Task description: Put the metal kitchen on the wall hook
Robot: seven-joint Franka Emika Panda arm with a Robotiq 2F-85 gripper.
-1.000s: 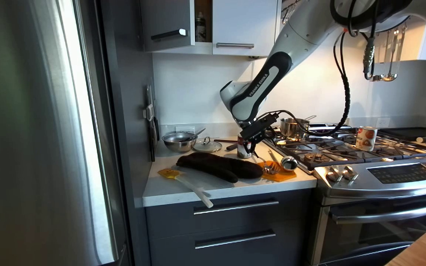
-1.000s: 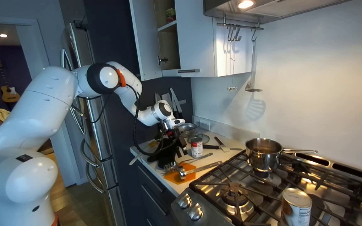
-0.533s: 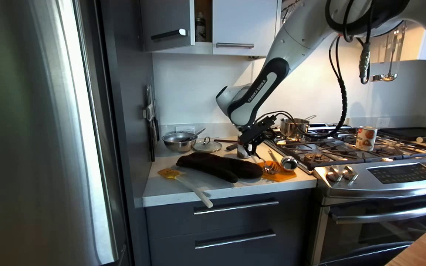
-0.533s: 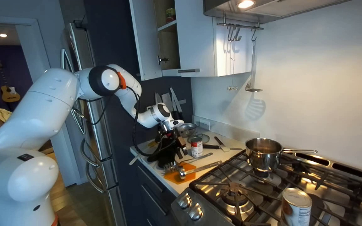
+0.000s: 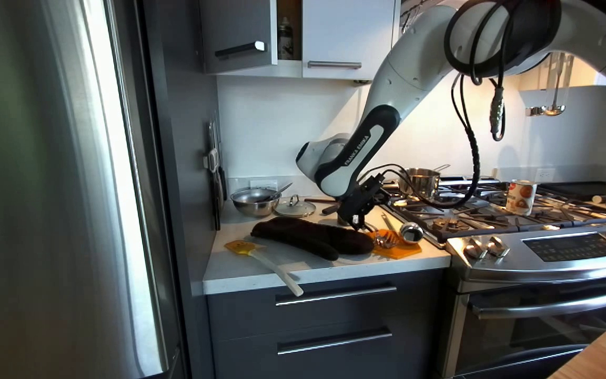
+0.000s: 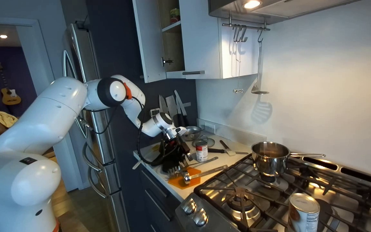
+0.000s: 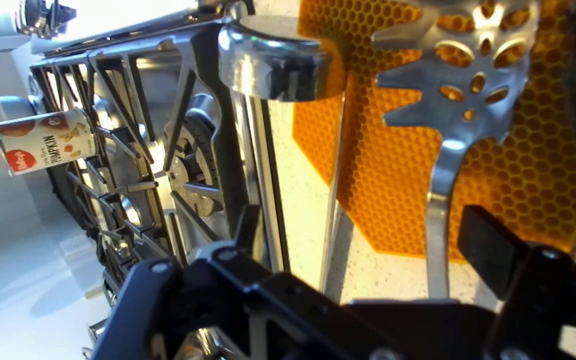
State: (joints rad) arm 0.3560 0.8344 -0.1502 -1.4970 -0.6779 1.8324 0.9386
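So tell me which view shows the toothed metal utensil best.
The wrist view: the toothed utensil is large, its cutouts plain, though the frame crops its head. Both exterior views show it small, its cutouts hard to make out.

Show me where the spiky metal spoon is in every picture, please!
In an exterior view: the spiky metal spoon is below and right of the middle.
In an exterior view: the spiky metal spoon is low, slightly left of the middle.
In the wrist view: the spiky metal spoon is big, at upper right.
Shared landmark: the orange mat, seen in all three.
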